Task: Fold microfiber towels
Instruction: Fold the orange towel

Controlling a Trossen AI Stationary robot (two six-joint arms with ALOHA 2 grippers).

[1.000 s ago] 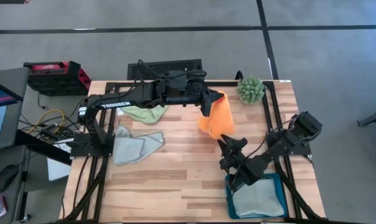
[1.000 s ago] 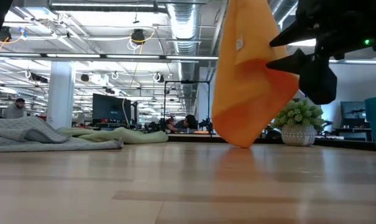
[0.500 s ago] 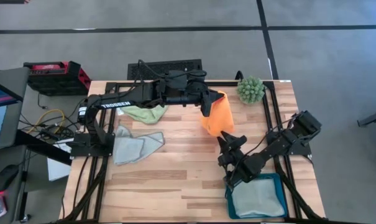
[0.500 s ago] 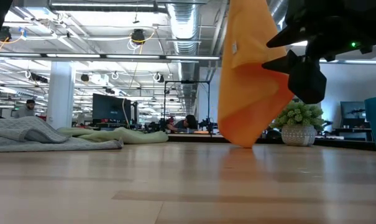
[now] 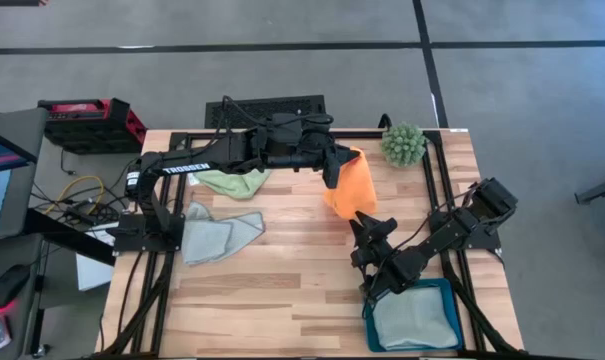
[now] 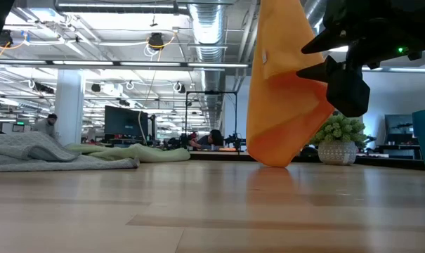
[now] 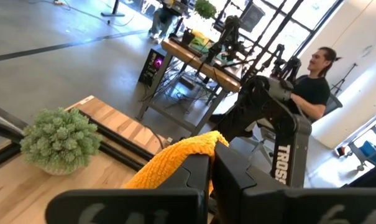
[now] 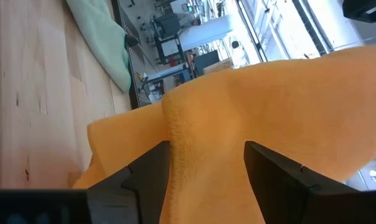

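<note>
The orange towel hangs from my left gripper, which is shut on it over the table's far middle. The towel's lower end reaches the table top. My right gripper is open at the towel's near side. In the right wrist view its two fingers stand on either side of a hanging fold of the towel. The light green towel and the blue-grey towel lie crumpled on the table's left. The pale mint towel lies in the teal tray. My left gripper pinches the orange towel's top end between its two fingers. The fingers lie about level and point toward the table's right. The towel hangs slack below them, its lower end at the table. My right gripper: I cannot tell whether its open fingers touch the towel.
A spiky green ball plant stands at the far right corner. The teal tray sits at the near right, beside my right arm. Bare wood lies in the table's middle and near left.
The orange towel's lower end has drawn in toward the spot under my left gripper, so it hangs more nearly straight down. My right gripper has crept a little toward the towel and the far edge, staying open.
</note>
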